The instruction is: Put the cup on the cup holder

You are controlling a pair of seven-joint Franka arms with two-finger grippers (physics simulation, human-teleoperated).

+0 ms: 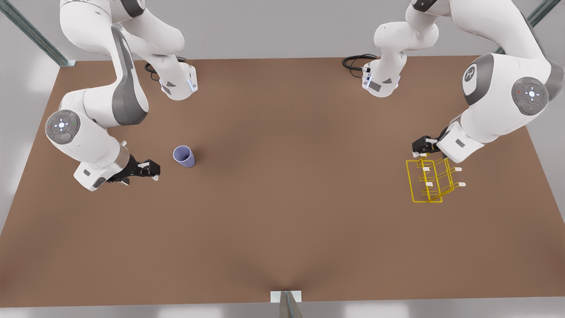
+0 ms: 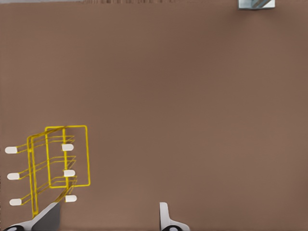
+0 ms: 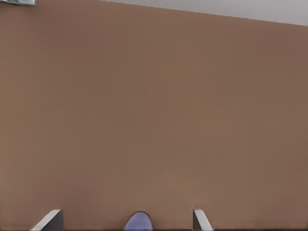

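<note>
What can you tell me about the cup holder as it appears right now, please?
The cup holder is a small rack of thin bright yellow wire, built of rectangular frames with short white-tipped pegs. It stands on the brown table at the front view's right, holding nothing. The left gripper hovers at its far edge, fingers open.

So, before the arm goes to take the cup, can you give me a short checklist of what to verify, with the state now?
1. Cup stands upright on the table, apart from other things: ok.
2. Right gripper is open beside the cup, and the cup lines up between its fingers in the right wrist view: ok.
3. Cup is not yet held: ok, the grasp comes next.
4. Cup holder stands with free pegs: ok.
5. Left gripper is open at the holder; one finger overlaps the wire, so contact: cannot tell.
6. Path from cup to holder across the table: ok.
</note>
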